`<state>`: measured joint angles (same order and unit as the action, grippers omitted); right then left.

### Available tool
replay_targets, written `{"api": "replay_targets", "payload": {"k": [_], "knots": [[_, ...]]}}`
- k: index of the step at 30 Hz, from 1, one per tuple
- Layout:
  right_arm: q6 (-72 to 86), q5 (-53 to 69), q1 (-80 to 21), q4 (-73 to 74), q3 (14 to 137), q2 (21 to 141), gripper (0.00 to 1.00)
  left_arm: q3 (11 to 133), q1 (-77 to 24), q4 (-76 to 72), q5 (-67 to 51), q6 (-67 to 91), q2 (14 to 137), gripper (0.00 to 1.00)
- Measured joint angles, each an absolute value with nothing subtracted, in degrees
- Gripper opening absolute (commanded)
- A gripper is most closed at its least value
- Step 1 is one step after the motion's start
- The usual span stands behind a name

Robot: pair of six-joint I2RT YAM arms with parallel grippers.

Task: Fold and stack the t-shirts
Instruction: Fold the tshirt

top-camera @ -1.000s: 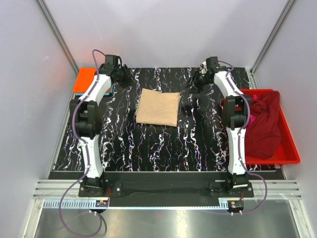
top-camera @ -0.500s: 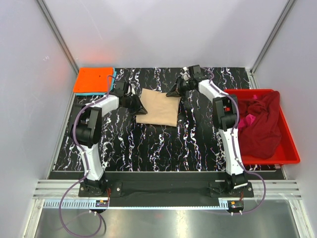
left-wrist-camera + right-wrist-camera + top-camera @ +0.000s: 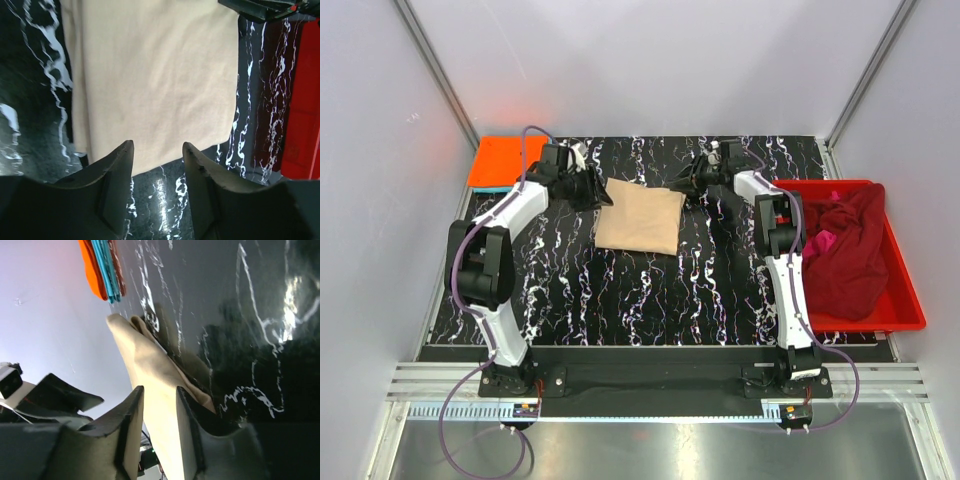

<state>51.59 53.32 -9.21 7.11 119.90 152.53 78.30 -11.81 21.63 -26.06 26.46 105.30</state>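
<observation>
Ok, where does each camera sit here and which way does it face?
Top external: above and behind the bases, looking down at the table; both arms show, flanking the tan t-shirt.
Left wrist: on the left arm, looking past the open left gripper over the tan t-shirt toward the red bin.
Right wrist: on the right arm, past the open right gripper toward the orange and blue t-shirts.
Shared: both wrist views show the tan t-shirt.

Black table (marbled) carries folded tan tee.
</observation>
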Motion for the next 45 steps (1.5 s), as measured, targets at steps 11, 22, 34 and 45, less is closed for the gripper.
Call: {"api": "replay_targets", "payload": {"k": [11,22,34,45], "knots": [[41.08,50.0,-9.1,27.75,123.76,144.14,0.66,76.55,-9.5,19.97,-25.3,23.79,105.91,0.43],[23.88,42.57,-12.01,39.48,99.98,119.48,0.67,67.7,-12.56,15.53,-25.26,26.13,109.86,0.37],[3.75,20.21,-27.86,35.48,76.29,98.5,1.0,53.93,-22.87,15.44,-20.64,34.41,93.12,0.47],[-36.82,4.86,-48.34,1.17,39.24,81.91,0.92,52.23,-8.27,24.84,-13.15,34.63,61.01,0.51]]}}
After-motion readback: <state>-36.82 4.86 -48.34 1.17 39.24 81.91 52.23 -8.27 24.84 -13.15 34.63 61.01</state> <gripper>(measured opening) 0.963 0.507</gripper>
